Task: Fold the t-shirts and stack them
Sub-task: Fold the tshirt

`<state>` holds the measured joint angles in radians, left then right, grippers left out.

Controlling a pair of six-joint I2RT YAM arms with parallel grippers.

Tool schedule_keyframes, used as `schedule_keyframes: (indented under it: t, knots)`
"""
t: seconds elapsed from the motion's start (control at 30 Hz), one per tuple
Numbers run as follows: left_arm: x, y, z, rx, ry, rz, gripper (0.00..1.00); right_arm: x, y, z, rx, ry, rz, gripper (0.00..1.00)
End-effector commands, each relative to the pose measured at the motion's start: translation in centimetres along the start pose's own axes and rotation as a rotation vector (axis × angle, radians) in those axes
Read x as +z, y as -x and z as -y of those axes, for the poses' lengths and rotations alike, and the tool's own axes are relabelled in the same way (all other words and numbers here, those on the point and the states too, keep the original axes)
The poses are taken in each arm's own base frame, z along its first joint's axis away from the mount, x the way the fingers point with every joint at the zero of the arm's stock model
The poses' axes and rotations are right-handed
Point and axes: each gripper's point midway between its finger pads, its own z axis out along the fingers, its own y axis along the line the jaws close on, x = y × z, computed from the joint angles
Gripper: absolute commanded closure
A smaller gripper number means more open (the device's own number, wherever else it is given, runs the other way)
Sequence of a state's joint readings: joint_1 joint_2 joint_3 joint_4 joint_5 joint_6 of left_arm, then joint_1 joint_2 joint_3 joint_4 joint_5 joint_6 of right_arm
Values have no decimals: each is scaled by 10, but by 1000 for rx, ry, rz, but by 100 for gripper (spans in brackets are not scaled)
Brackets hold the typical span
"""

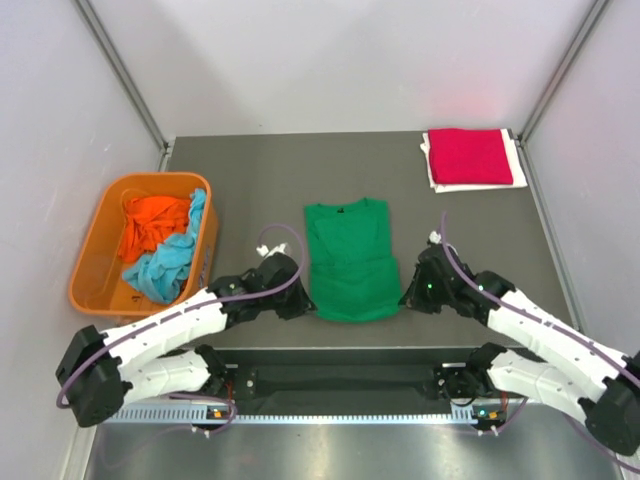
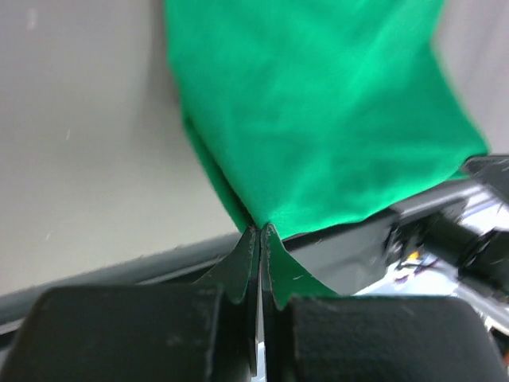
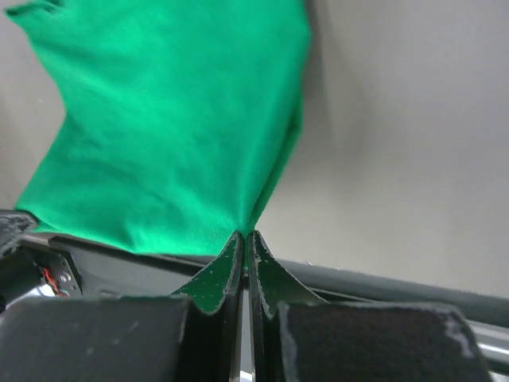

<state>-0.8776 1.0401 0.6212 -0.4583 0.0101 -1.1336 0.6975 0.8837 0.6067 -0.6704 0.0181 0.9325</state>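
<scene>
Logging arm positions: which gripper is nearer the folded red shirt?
Right. The right gripper pinches the near right corner of the green shirt, closer to the red shirt at the far right; the left gripper pinches its near left corner, farther off.

An orange plastic tub (image 1: 97,255) sits at the grey table's (image 1: 260,180) left edge

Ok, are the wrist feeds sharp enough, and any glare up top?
Left wrist: green t-shirt soft, one edge smeared. Right wrist: slightly soft, folds readable. Top external: sharp, faint pink cast on the wall behind the red t-shirt.
</scene>
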Motion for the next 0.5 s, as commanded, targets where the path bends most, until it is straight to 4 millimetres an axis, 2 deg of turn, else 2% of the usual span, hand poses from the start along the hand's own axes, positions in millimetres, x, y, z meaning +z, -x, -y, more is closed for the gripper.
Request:
schedule_keyframes:
  t: [0.0,0.03,0.07,0.1,0.13,0.17,0.2,0.23,0.27,0.3,0.33,0.37,0.4,0.43,0.47]
  knots:
    - [-5,36,17,35,18,87,100,-6,33,-26,-75,16,72,100]
    - [-9,53,25,36,5,114,100,0,37,-27,-81,-4,59,100]
    - [-3,60,24,38,24,107,100,-3,52,-37,-91,16,85,100]
    - [-2,74,23,23,30,122,100,-2,58,-41,-94,24,78,100]
    - [-4,90,32,43,18,149,100,4,64,-42,-96,9,69,100]
    - [3,94,33,46,19,124,100,0,83,-52,-106,30,103,100]
    - [4,111,31,32,23,145,100,1,89,-58,-115,50,95,100]
    - [0,128,42,57,7,173,100,9,97,-57,-116,35,80,100]
    - [9,138,38,58,31,169,100,4,119,-64,-120,46,115,100]
    - [11,148,41,61,30,174,100,6,128,-67,-121,54,109,100]
    - [6,171,51,71,5,206,100,16,134,-65,-121,33,87,100]
    - [17,179,48,69,22,190,100,10,156,-73,-132,46,123,100]
    - [17,193,50,66,15,204,100,13,164,-75,-131,47,118,100]
    - [12,211,64,90,-9,236,100,25,169,-74,-132,34,92,100]
    - [22,221,64,94,-1,233,100,22,188,-82,-132,52,121,100]
